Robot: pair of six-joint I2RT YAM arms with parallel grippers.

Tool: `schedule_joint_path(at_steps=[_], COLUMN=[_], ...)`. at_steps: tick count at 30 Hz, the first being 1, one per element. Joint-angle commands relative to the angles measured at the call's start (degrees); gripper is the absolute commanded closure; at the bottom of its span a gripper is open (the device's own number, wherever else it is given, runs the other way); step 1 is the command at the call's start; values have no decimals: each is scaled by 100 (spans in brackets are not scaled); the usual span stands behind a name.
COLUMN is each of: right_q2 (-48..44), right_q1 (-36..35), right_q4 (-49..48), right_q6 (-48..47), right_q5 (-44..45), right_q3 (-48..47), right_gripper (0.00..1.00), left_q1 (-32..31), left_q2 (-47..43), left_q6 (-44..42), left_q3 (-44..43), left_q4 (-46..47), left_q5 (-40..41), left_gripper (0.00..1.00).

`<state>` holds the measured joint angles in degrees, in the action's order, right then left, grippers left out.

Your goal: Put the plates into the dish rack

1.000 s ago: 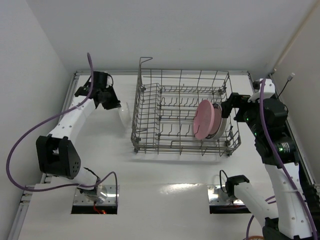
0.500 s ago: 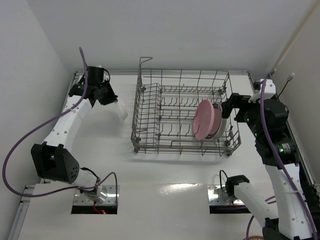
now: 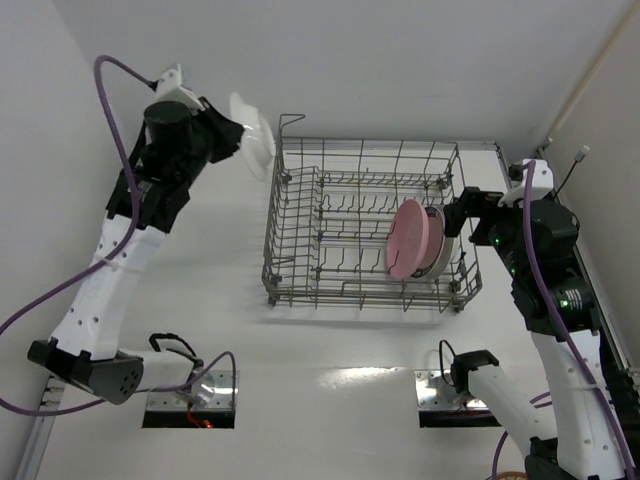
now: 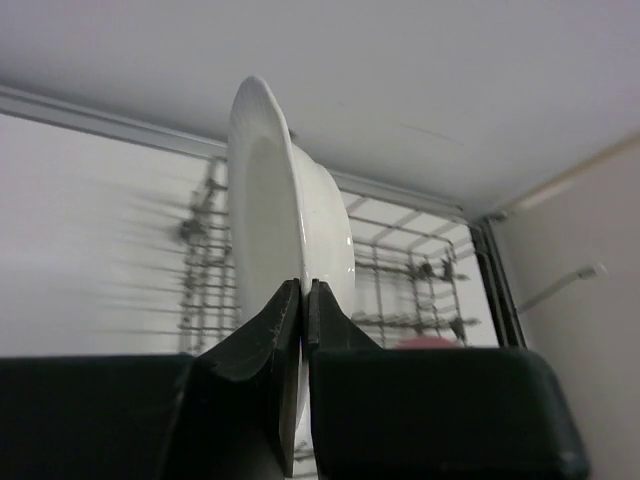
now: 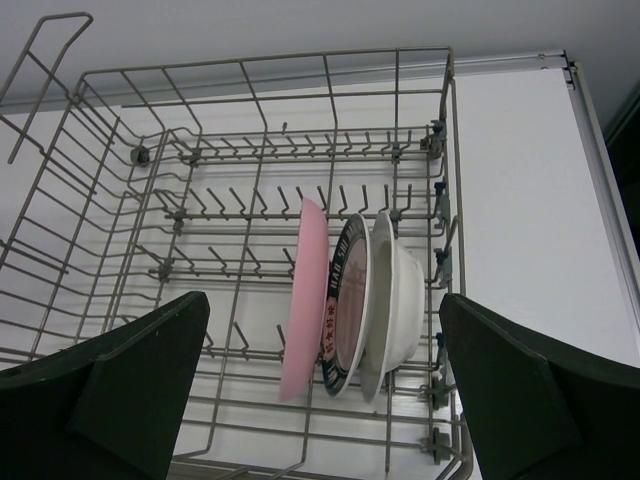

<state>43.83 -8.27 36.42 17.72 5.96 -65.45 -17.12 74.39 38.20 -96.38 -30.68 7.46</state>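
Three plates, pink [image 5: 305,300], black-rimmed [image 5: 345,300] and white [image 5: 398,295], are standing in the rack [image 3: 360,290], while the left gripper [image 4: 303,290] is pinching the last plate [image 4: 265,200] by its rim, raised near the rack's far left corner, and the right gripper [image 3: 463,208] is hanging wide open and empty at the rack's right end.

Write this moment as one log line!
left gripper: shut on white plate, aloft beside dish rack | right gripper: open | racked: pink plate, black-rimmed plate, second white plate
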Motion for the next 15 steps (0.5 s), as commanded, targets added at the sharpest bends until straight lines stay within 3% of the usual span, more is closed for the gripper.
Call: schedule_joint_path(at_steps=[1, 5, 9, 15], right_q2=[-15, -15, -68, -243], right_q1=[36, 36, 36, 36], right_q4=[-276, -328, -460, -514], right_q6=[83, 197, 311, 364], right_q5=[37, -24, -244, -226], right_q3=[-38, 15, 15, 68], right_gripper=[0, 0, 0, 0], left_q1=[-694, -1476, -2258, -2707], left_q2=[-179, 172, 575, 1525], left_q6=[223, -22, -242, -50], left_q3=[163, 102, -108, -425], left_q4=[1485, 1845, 1838, 1740], left_q5=[-254, -623, -368, -518], left_gripper=[100, 100, 100, 100])
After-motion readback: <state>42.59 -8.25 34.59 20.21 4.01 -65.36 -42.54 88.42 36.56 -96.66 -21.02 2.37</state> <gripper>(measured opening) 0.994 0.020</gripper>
